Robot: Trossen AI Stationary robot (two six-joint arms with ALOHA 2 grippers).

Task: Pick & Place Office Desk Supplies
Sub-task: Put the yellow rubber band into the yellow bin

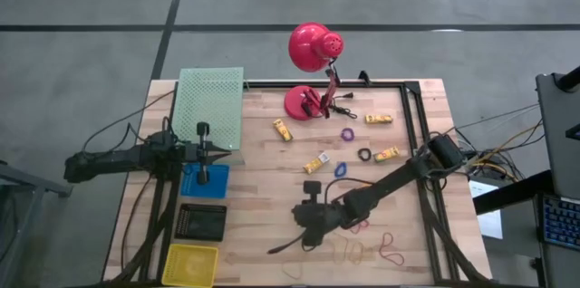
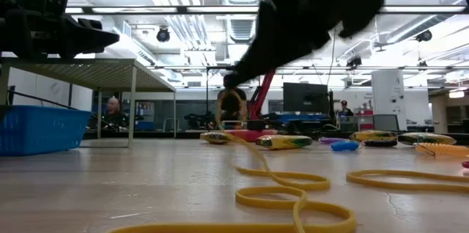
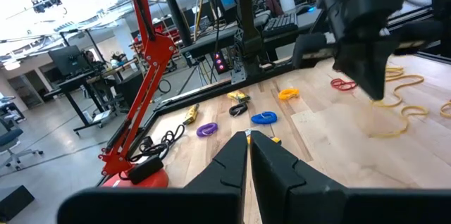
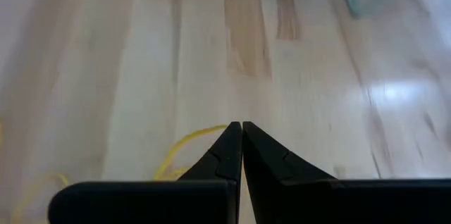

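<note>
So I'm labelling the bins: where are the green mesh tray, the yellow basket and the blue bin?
Green mesh tray [image 1: 210, 98]: high view, middle of its mesh floor.
Yellow basket [image 1: 191, 264]: high view, its middle.
Blue bin [image 1: 214, 182]: high view, bare part beside the left arm.

The pale wooden-plank desk [image 1: 263, 188] fills the frame's centre; a green mesh tray [image 1: 210, 107], blue bin [image 1: 205, 181], black grid pad [image 1: 201, 222] and yellow basket [image 1: 191, 264] line its left; a red desk lamp [image 1: 310, 98] stands upper centre; small yellow rectangular pieces [image 1: 283, 129], coloured rings [image 1: 347, 134] and thin rubber bands [image 1: 353, 252] scatter right.
</note>
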